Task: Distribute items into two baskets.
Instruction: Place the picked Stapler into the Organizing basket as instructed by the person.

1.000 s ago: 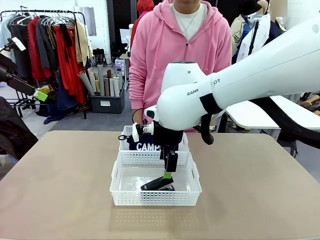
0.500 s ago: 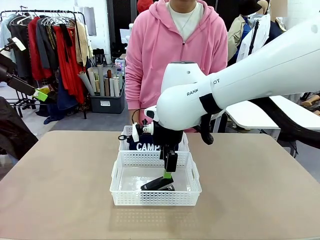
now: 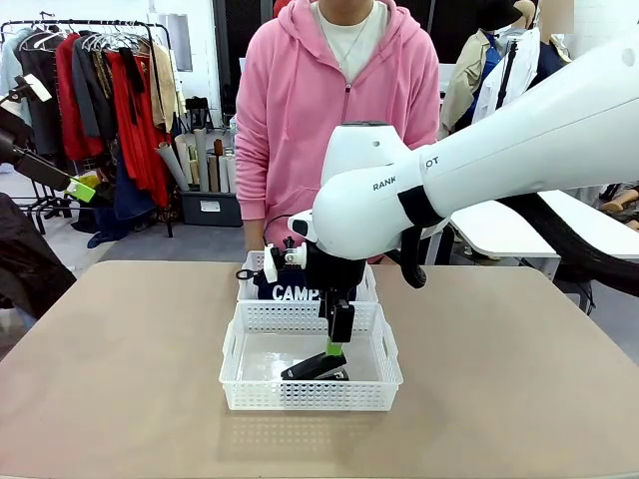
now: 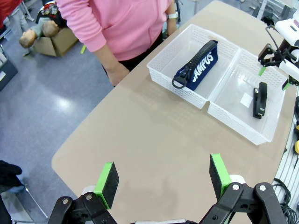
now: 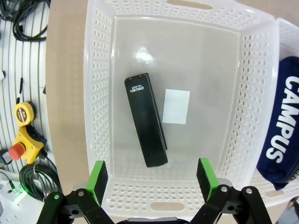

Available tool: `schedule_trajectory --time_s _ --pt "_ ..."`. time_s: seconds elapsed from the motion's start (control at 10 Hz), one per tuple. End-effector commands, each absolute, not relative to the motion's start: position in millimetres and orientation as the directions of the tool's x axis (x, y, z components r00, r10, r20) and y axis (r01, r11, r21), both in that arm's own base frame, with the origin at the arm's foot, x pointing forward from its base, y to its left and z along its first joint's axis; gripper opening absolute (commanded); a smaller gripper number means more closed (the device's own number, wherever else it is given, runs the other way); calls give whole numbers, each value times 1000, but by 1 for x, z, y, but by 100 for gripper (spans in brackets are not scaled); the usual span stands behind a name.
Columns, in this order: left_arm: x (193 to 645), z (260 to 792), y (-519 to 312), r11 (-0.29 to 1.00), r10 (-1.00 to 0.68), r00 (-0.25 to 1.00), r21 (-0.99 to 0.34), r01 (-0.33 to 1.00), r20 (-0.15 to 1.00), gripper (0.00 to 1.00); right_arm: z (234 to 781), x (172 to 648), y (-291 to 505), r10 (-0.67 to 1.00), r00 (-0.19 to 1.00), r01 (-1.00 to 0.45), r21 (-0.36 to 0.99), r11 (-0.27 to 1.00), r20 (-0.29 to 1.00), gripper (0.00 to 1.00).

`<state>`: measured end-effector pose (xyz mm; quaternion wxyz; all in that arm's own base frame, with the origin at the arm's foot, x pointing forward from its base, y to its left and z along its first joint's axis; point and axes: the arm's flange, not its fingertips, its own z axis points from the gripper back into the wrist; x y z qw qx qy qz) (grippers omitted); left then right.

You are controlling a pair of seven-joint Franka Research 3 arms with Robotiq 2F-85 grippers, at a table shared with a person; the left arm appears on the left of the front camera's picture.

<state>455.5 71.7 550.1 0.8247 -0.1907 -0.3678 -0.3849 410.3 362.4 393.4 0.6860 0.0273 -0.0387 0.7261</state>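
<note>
Two white lattice baskets stand end to end mid-table. The near basket [image 3: 245, 384] [image 5: 97, 93] [image 4: 233, 119] holds the black stapler [image 3: 318, 367] [image 5: 145, 126] [image 4: 259, 99], lying flat on its floor. In the far basket [image 3: 247, 289] [image 4: 161, 70] lies the navy "CAMPUS" pouch [image 3: 290, 292] [image 4: 196, 65] [image 5: 285, 126]. My right gripper [image 3: 335, 347] [image 5: 152, 179] hangs just above the stapler, open, its green pads either side of it and not touching. High over the table's left end, my left gripper [image 4: 161, 177] is open with nothing in it.
A person in a pink hoodie [image 3: 339, 100] stands at the far edge, one hand [image 3: 252, 238] low near the far basket. A white label [image 5: 176, 106] lies on the near basket's floor. Beyond the table edge are cables and a yellow stop button [image 5: 21, 140].
The person has shifted a little to the left and straightened. Both arms and the items have stayed still.
</note>
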Motion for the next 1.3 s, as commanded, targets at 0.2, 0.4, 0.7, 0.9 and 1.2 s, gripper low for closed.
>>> schedule_trajectory --time_s 0.2,0.4,0.7,0.9,1.2 --pt "455 550 71 632 -491 429 -29 775 758 100 441 421 292 965 135 -989 -27 145 225 100" --pt "455 550 71 632 -491 429 -29 775 758 100 469 436 243 932 231 -968 -33 249 278 100" --pt "455 550 71 632 -491 429 -29 775 758 100 507 453 154 845 385 -914 29 404 372 100" --pt "455 550 71 632 -491 429 -29 775 758 100 523 456 94 766 483 -859 57 510 425 100" --pt "455 550 71 632 -491 429 -29 775 758 100 546 452 13 625 574 -783 131 608 529 100"
